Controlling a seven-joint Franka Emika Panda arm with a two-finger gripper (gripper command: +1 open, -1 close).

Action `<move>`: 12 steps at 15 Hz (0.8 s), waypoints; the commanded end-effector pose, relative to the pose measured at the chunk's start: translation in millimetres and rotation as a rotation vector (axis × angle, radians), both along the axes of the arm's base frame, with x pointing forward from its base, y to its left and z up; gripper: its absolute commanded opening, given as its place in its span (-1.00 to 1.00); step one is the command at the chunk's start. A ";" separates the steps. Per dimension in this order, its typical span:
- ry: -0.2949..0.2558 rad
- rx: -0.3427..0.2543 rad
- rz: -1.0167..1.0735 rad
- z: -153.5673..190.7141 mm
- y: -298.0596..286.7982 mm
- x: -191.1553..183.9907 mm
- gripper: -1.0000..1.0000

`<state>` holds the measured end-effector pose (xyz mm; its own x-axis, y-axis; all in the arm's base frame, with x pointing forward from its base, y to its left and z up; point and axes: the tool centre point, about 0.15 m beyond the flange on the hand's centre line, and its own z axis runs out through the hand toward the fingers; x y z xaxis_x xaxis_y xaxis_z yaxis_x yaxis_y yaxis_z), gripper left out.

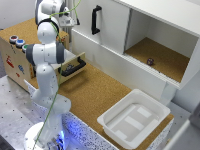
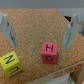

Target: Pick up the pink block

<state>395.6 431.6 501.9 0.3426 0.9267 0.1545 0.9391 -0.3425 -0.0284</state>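
claw (image 2: 39,30) | i'm holding it released, fingers spread wide, nothing between them | pink block (image 2: 49,52) is lying on the cork, roughly centred under the gap, yellow block (image 2: 11,62) near it | i'm judging a straight descent

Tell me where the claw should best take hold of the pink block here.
Probably straight down from above, closing on two opposite side faces of the pink block. It lies flat on the cork surface with its H face up, and its sides look free: the yellow block lies apart from it. The claw is open, its fingers spread wider than the block.
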 end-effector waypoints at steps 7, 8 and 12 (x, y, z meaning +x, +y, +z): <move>0.106 -0.122 -0.074 -51.0 28.3 43.1 1.00; 0.099 -0.139 -0.070 -52.7 30.8 44.4 1.00; 0.106 -0.159 -0.085 -59.9 32.1 43.5 1.00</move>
<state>420.5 442.7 448.0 0.4111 0.9062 0.0987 0.9109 -0.4041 -0.0834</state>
